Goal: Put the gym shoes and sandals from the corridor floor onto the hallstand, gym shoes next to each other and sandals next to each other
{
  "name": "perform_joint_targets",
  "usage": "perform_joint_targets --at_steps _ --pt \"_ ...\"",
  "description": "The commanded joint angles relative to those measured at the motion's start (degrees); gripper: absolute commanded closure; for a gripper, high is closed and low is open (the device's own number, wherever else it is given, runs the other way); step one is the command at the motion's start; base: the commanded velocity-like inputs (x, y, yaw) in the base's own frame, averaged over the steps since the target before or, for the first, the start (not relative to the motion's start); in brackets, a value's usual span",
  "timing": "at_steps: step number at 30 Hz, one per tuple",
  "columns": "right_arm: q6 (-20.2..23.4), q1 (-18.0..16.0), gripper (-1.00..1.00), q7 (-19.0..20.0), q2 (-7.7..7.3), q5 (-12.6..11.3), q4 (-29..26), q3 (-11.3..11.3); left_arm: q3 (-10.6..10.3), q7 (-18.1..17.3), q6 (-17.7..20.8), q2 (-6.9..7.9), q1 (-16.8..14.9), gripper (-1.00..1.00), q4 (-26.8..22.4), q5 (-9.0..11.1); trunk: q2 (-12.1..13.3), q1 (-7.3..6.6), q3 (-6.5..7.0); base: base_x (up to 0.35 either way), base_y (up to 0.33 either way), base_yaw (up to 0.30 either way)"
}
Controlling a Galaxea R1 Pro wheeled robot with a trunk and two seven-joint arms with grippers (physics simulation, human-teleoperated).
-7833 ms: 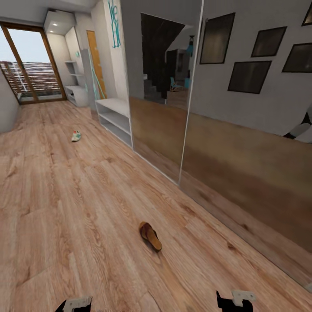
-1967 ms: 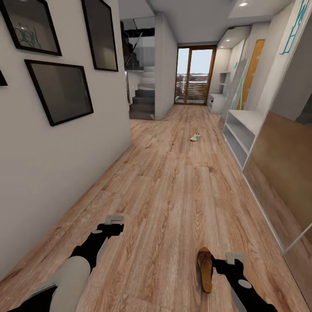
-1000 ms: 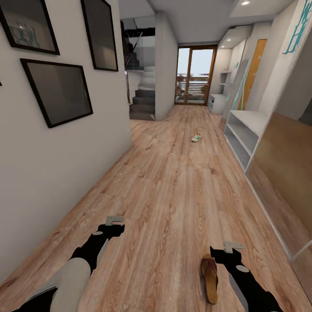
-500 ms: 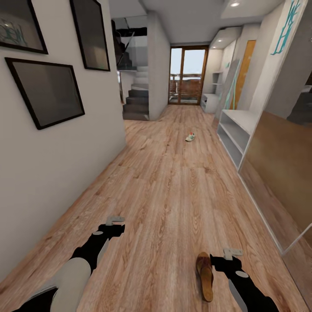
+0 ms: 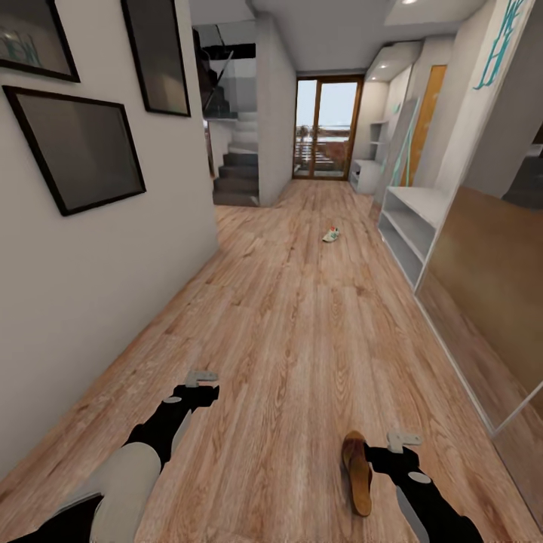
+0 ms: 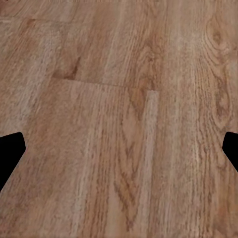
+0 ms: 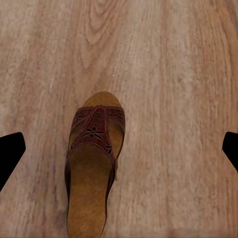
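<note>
One dark brown sandal [image 5: 357,471] with a tan footbed lies on the wood-plank corridor floor [image 5: 302,339], just left of my right gripper [image 5: 394,445]. In the right wrist view the sandal [image 7: 94,168] lies below the open right gripper [image 7: 119,153], whose fingertips stand far apart. A white gym shoe [image 5: 330,235] sits far down the corridor near the pale hallstand [image 5: 422,204]. My left gripper [image 5: 200,383] hovers open over bare floor [image 6: 119,99]. The second sandal and second gym shoe are out of view.
A white wall with dark framed pictures [image 5: 83,151] runs along the left. A mirrored wardrobe front [image 5: 483,286] lines the right. Stairs [image 5: 237,177] and a glass door [image 5: 324,128] lie at the far end.
The head view has shifted slightly as the robot moved. The sandal still lies on the floor beside the right gripper. Both arms hold about the same pose.
</note>
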Motion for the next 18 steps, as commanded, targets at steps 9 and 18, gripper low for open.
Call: perform_joint_targets --at_steps 9,18 --pt "0.5 0.0 -1.00 -0.2 1.39 -0.2 -1.7 0.1 0.5 -1.0 1.9 -0.25 -4.1 -1.00 -0.5 -0.4 -0.2 0.22 -2.79 0.000 0.000 0.000" --pt "1.8 0.0 -1.00 -0.2 1.73 -0.2 -4.4 0.0 0.6 -3.3 4.1 -0.83 -5.5 -1.00 -0.5 -0.4 -0.3 0.46 -5.58 0.000 0.000 0.000"
